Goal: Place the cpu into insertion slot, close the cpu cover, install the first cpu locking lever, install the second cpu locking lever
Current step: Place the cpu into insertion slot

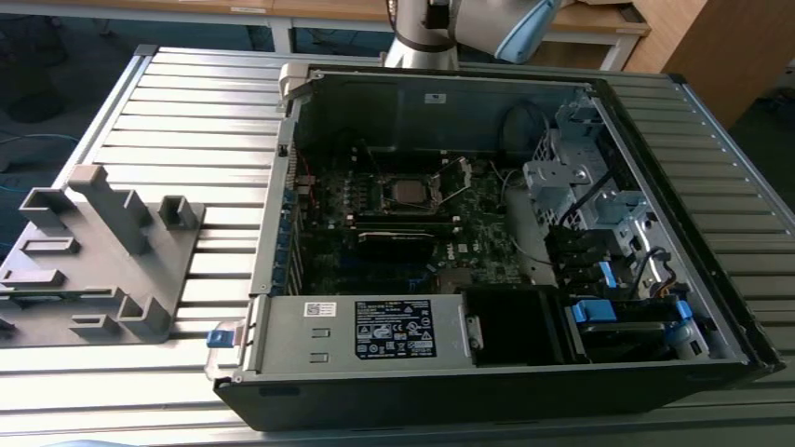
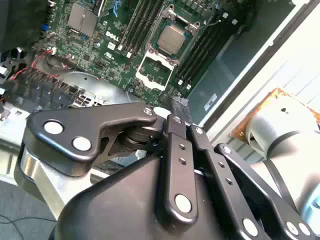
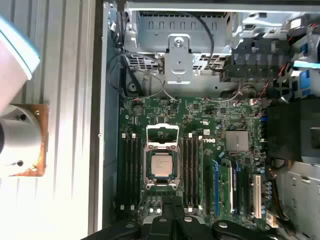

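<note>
Looking into the black tower case (image 1: 497, 396) lying open on its side on the ribbed metal table (image 1: 186, 121), we see the cpu (image 3: 161, 164), a small square chip with a dull silver top, already sitting flat in its socket on the green motherboard (image 3: 200, 150). The cpu cover (image 3: 163, 128), a thin silvery frame with a square opening, is flipped open just beside the chip, so the socket isn't closed up.

The black gripper (image 3: 173, 202) hangs above the board near the socket, apart from the chip. Its fingers (image 2: 172, 130) look pressed together with nothing between them.

Writing-wise, the silver power supply box (image 1: 311, 340) has a white sticker (image 1: 395, 328) with black print and barcodes. There's also white lettering on the motherboard and faint print on the chip's top.

Off toward the exterior view's left, a grey plastic fixture (image 1: 100, 251) sits on the table, well apart from the case.
</note>
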`<state>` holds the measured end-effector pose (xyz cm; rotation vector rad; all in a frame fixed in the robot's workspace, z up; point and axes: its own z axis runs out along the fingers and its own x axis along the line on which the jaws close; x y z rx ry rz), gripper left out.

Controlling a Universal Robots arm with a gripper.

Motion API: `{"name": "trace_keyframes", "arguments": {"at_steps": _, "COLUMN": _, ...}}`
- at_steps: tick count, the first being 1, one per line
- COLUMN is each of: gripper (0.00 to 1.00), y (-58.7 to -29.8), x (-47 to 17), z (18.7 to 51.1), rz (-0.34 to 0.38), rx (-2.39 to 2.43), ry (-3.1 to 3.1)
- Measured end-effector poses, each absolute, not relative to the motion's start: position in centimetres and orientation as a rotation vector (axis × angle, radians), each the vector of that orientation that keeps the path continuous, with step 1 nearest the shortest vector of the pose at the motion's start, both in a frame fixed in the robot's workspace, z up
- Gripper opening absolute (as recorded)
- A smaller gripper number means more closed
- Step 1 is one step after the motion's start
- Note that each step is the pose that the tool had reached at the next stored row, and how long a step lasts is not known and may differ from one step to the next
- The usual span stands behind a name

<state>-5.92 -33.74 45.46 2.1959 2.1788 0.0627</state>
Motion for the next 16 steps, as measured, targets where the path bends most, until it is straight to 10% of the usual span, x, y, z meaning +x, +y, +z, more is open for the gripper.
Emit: {"name": "trace_keyframes", "arguments": {"at_steps": 16, "gripper": 0.11, "y": -33.7, "x": -5.9, "z": 52.8, "rz": 0.063, "rx": 2.196, "ry": 2.179}}
